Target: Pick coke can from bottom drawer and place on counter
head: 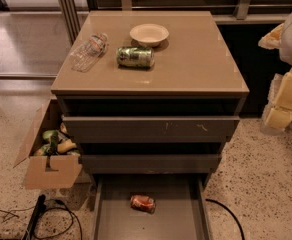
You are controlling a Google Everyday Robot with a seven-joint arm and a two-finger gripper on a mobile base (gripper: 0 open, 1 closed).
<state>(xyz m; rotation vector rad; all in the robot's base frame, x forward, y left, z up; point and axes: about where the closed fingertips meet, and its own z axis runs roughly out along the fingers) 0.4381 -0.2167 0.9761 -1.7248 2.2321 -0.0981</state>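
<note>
The coke can (143,203) lies on its side on the grey floor of the open bottom drawer (116,219), near the drawer's middle. The counter (186,64) is the tan top of the cabinet. My gripper (281,106) is at the right edge of the view, beside the cabinet's right side and higher than the counter, well above and to the right of the can. It holds nothing that I can see.
On the counter lie a green can (135,57) on its side, a white bowl (149,34) behind it and a clear plastic bottle (89,50) at the left. An open cardboard box (50,169) of items stands left of the cabinet. Black cables (56,216) run on the floor.
</note>
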